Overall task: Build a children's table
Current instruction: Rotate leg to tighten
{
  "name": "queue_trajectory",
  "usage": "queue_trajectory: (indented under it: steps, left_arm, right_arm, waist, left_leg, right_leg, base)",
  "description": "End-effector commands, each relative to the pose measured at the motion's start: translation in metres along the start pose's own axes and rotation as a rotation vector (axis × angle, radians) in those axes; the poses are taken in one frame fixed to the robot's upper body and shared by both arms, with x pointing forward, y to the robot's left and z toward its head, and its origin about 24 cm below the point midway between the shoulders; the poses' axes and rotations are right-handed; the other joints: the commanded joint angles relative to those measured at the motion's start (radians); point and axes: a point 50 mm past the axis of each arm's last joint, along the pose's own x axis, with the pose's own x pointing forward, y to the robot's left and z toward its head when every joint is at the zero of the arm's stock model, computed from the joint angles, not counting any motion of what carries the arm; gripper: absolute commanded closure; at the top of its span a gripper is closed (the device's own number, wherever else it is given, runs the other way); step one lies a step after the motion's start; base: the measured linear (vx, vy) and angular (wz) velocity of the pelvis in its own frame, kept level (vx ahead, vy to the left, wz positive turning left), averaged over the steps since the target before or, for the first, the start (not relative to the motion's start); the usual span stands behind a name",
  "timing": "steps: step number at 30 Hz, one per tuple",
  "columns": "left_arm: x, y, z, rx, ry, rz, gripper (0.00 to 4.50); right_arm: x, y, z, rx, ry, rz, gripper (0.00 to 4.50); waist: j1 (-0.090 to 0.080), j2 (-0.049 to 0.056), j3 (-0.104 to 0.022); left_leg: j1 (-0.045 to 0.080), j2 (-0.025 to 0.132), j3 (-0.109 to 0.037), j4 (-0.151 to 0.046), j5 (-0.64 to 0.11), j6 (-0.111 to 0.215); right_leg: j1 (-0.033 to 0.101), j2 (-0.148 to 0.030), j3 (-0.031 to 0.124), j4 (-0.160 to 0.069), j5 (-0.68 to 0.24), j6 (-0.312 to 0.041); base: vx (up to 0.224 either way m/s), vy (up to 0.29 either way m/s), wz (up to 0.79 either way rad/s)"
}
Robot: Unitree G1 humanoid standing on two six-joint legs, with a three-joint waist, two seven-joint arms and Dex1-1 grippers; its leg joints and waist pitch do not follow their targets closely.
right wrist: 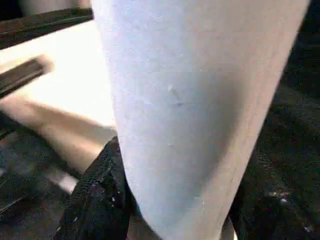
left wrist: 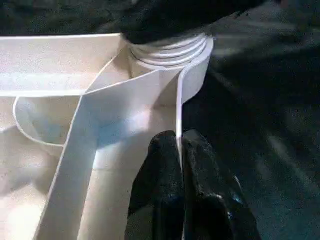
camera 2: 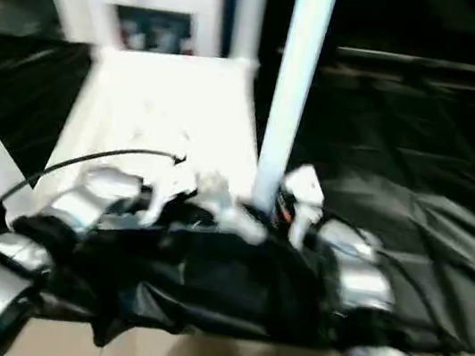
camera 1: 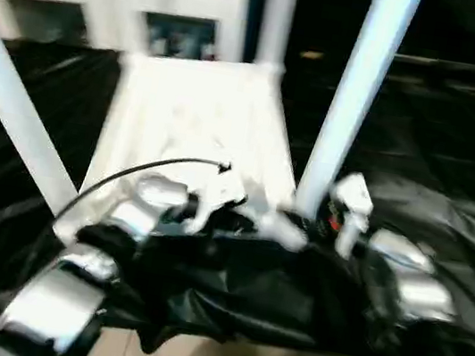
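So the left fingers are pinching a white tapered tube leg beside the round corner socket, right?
Not a leg. The left wrist view shows the left fingers pinching the thin side wall of the white plastic tabletop, beside the round corner socket.

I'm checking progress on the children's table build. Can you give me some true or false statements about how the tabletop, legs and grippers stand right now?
1. The tabletop lies underside up on the black-draped work table. True.
2. No leg stands in the tabletop yet. False: white legs rise from its corners, among them the near-right leg and the near-left leg.
3. The left gripper is shut on a thin rim of the tabletop. True.
4. The left gripper holds a loose leg in the air. False: it pinches the tabletop's rim beside a corner socket.
5. The right gripper has its fingers on either side of the near-right leg. True.
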Motion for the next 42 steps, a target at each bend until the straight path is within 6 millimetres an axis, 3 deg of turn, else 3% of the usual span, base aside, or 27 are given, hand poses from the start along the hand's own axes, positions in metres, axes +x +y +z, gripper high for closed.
queue_trajectory:
  steps: [1, 2, 3, 5, 8, 9, 11, 12, 13, 14, 15, 16, 17, 20, 24, 27, 30, 32, 35, 38, 40, 41, 42]
  left_arm:
    - [0.016, 0.001, 0.024, -0.006, -0.071, 0.11, 4.5]
    - [0.02, 0.0, 0.026, -0.007, -0.073, 0.12, 4.5]
    - [0.024, -0.003, 0.028, -0.006, -0.077, 0.127, 4.5]
    - [0.03, -0.008, 0.031, -0.01, -0.092, 0.114, 4.5]
    - [0.029, -0.008, 0.03, -0.007, -0.1, 0.096, 4.5]
    - [0.027, -0.008, 0.029, -0.001, -0.103, 0.079, 4.5]
    - [0.026, -0.008, 0.028, 0.002, -0.106, 0.067, 4.5]
    - [0.023, -0.008, 0.027, 0.009, -0.112, 0.047, 4.5]
    - [0.022, -0.008, 0.025, 0.014, -0.115, 0.033, 4.5]
    - [0.018, -0.008, 0.023, 0.015, -0.113, 0.01, 4.5]
    - [0.018, -0.008, 0.023, 0.015, -0.113, 0.01, 4.5]
    - [0.012, -0.007, 0.018, 0.034, -0.103, -0.033, 4.5]
    - [0.008, -0.006, 0.016, 0.042, -0.097, -0.057, 4.5]
    - [-0.005, -0.004, 0.01, 0.061, -0.091, -0.121, 4.5]
    - [-0.013, -0.003, 0.006, 0.053, -0.094, -0.183, 4.5]
    - [-0.027, -0.006, -0.001, 0.044, -0.071, -0.311, 4.5]
    - [-0.031, -0.007, -0.004, 0.046, -0.061, -0.349, 4.5]
    - [-0.034, -0.008, -0.006, 0.044, -0.054, -0.373, 4.5]
    - [-0.034, -0.008, -0.006, 0.044, -0.054, -0.373, 4.5]
    - [-0.034, -0.008, -0.006, 0.044, -0.054, -0.373, 4.5]
    - [-0.036, -0.008, -0.007, 0.041, -0.052, -0.383, 4.5]
    - [-0.038, -0.008, -0.008, 0.04, -0.049, -0.385, 4.5]
    - [-0.039, -0.007, -0.008, 0.041, -0.047, -0.377, 4.5]
  right_arm:
    - [0.01, 0.018, -0.034, 0.111, 0.145, -0.104, 2.46]
    - [0.014, 0.02, -0.033, 0.111, 0.144, -0.13, 2.46]
    - [0.019, 0.024, -0.032, 0.113, 0.142, -0.14, 2.46]
    - [0.03, 0.036, -0.026, 0.102, 0.12, -0.097, 2.46]
    - [0.033, 0.043, -0.02, 0.02, 0.1, -0.006, 2.46]
    - [0.032, 0.044, -0.019, 0.033, 0.083, 0.03, 1.9]
    - [0.031, 0.044, -0.017, 0.047, 0.07, 0.05, 1.76]
    - [0.029, 0.043, -0.015, 0.055, 0.056, 0.083, 1.71]
    - [0.028, 0.043, -0.013, 0.056, 0.046, 0.107, 1.57]
    - [0.025, 0.041, -0.011, 0.027, 0.043, 0.151, 1.41]
    - [0.025, 0.041, -0.011, 0.027, 0.043, 0.151, 1.31]
    - [0.016, 0.038, -0.009, -0.004, 0.056, 0.255, 1.31]
    - [0.01, 0.036, -0.009, -0.029, 0.064, 0.313, 1.31]
    - [-0.006, 0.025, -0.004, -0.058, 0.066, 0.413, 1.31]
    - [-0.017, 0.017, 0.0, -0.077, 0.07, 0.477, 1.31]
    - [-0.031, 0.006, 0.004, -0.113, 0.095, 0.551, 1.31]
    - [-0.035, 0.003, 0.006, -0.113, 0.099, 0.576, 1.31]
    - [-0.036, 0.001, 0.008, -0.116, 0.105, 0.588, 1.57]
    - [-0.036, 0.001, 0.008, -0.116, 0.105, 0.588, 1.57]
    - [-0.036, 0.001, 0.008, -0.116, 0.105, 0.588, 1.57]
    - [-0.037, 0.001, 0.008, -0.119, 0.107, 0.594, 1.79]
    - [-0.036, 0.003, 0.008, -0.117, 0.109, 0.616, 1.88]
    - [-0.035, 0.005, 0.008, -0.112, 0.11, 0.637, 1.97]
  waist:
    - [-0.014, -0.001, -0.049]
    - [-0.022, -0.007, -0.051]
    - [-0.022, -0.001, -0.05]
    - [-0.03, -0.004, -0.049]
    - [-0.032, -0.008, -0.052]
    - [-0.031, -0.007, -0.054]
    - [-0.028, -0.008, -0.057]
    - [-0.027, -0.014, -0.057]
    - [-0.023, -0.011, -0.059]
    - [-0.02, -0.017, -0.061]
    - [-0.017, -0.015, -0.061]
    - [-0.014, -0.019, -0.061]
    - [-0.002, -0.02, -0.061]
    - [0.012, -0.025, -0.063]
    - [0.027, -0.027, -0.066]
    - [0.035, -0.03, -0.07]
    - [0.038, -0.026, -0.073]
    - [0.047, -0.029, -0.077]
    - [0.053, -0.027, -0.077]
    - [0.051, -0.027, -0.073]
    - [0.051, -0.028, -0.072]
    - [0.051, -0.037, -0.073]
    - [0.054, -0.033, -0.074]
  left_leg:
    - [0.038, 0.055, -0.062, -0.099, -0.58, -0.074]
    - [0.036, 0.054, -0.065, -0.1, -0.588, -0.073]
    - [0.037, 0.053, -0.065, -0.1, -0.594, -0.071]
    - [0.045, 0.048, -0.062, -0.097, -0.626, -0.06]
    - [0.04, 0.049, -0.06, -0.099, -0.605, -0.038]
    - [0.04, 0.049, -0.06, -0.099, -0.594, -0.034]
    - [0.034, 0.051, -0.055, -0.1, -0.549, -0.013]
    - [0.033, 0.05, -0.053, -0.1, -0.537, -0.005]
    - [0.032, 0.052, -0.051, -0.098, -0.511, 0.007]
    - [0.03, 0.052, -0.046, -0.096, -0.48, 0.02]
    - [0.029, 0.052, -0.045, -0.095, -0.465, 0.026]
    - [0.031, 0.053, -0.041, -0.093, -0.444, 0.037]
    - [0.026, 0.056, -0.039, -0.09, -0.413, 0.053]
    - [0.024, 0.059, -0.036, -0.086, -0.366, 0.069]
    - [0.026, 0.061, -0.032, -0.079, -0.315, 0.077]
    - [0.02, 0.059, -0.031, -0.074, -0.264, 0.097]
    - [0.02, 0.061, -0.028, -0.069, -0.216, 0.121]
    - [0.02, 0.062, -0.028, -0.065, -0.181, 0.131]
    - [0.022, 0.064, -0.027, -0.064, -0.184, 0.132]
    - [0.02, 0.063, -0.029, -0.068, -0.23, 0.109]
    - [0.021, 0.063, -0.03, -0.07, -0.239, 0.098]
    - [0.02, 0.062, -0.029, -0.069, -0.233, 0.099]
    - [0.019, 0.063, -0.03, -0.068, -0.221, 0.102]
  right_leg:
    - [0.013, -0.047, 0.022, -0.096, -0.549, -0.133]
    - [0.017, -0.046, 0.019, -0.099, -0.538, -0.128]
    - [0.016, -0.046, 0.02, -0.101, -0.533, -0.127]
    - [0.008, -0.044, 0.018, -0.109, -0.542, -0.128]
    - [0.012, -0.044, 0.021, -0.109, -0.508, -0.133]
    - [0.014, -0.045, 0.022, -0.107, -0.493, -0.138]
    - [0.019, -0.045, 0.026, -0.101, -0.414, -0.166]
    - [0.022, -0.044, 0.027, -0.101, -0.399, -0.172]
    - [0.024, -0.046, 0.029, -0.097, -0.368, -0.185]
    - [0.027, -0.046, 0.029, -0.094, -0.342, -0.198]
    - [0.029, -0.046, 0.028, -0.092, -0.334, -0.203]
    - [0.027, -0.045, 0.028, -0.093, -0.334, -0.208]
    - [0.035, -0.046, 0.027, -0.091, -0.331, -0.205]
    - [0.034, -0.05, 0.03, -0.087, -0.337, -0.204]
    - [0.031, -0.05, 0.033, -0.077, -0.296, -0.227]
    - [0.037, -0.05, 0.03, -0.066, -0.24, -0.244]
    - [0.035, -0.045, 0.029, -0.058, -0.167, -0.268]
    - [0.033, -0.044, 0.029, -0.051, -0.132, -0.279]
    - [0.029, -0.044, 0.029, -0.048, -0.121, -0.282]
    - [0.029, -0.045, 0.029, -0.055, -0.189, -0.264]
    - [0.03, -0.046, 0.03, -0.057, -0.211, -0.256]
    - [0.032, -0.046, 0.029, -0.057, -0.209, -0.255]
    - [0.031, -0.048, 0.03, -0.055, -0.203, -0.256]
  base:
    - [0.0, 0.0, 0.0]
    - [0.0, 0.0, 0.0]
    - [0.0, 0.0, 0.0]
    - [0.0, 0.0, 0.0]
    - [0.0, 0.0, 0.0]
    - [0.0, 0.0, 0.0]
    - [0.0, 0.0, 0.0]
    - [0.0, 0.0, 0.0]
    - [0.0, 0.0, 0.0]
    - [0.0, 0.0, 0.0]
    - [0.0, 0.0, 0.0]
    - [0.0, 0.0, 0.0]
    - [0.0, 0.0, 0.0]
    - [0.0, 0.0, 0.0]
    - [0.0, 0.0, 0.0]
    - [0.0, 0.0, 0.0]
    - [0.0, 0.0, 0.0]
    - [0.0, 0.0, 0.0]
    - [0.0, 0.0, 0.0]
    - [0.0, 0.0, 0.0]
    - [0.0, 0.0, 0.0]
    - [0.0, 0.0, 0.0]
    - [0.0, 0.0, 0.0]
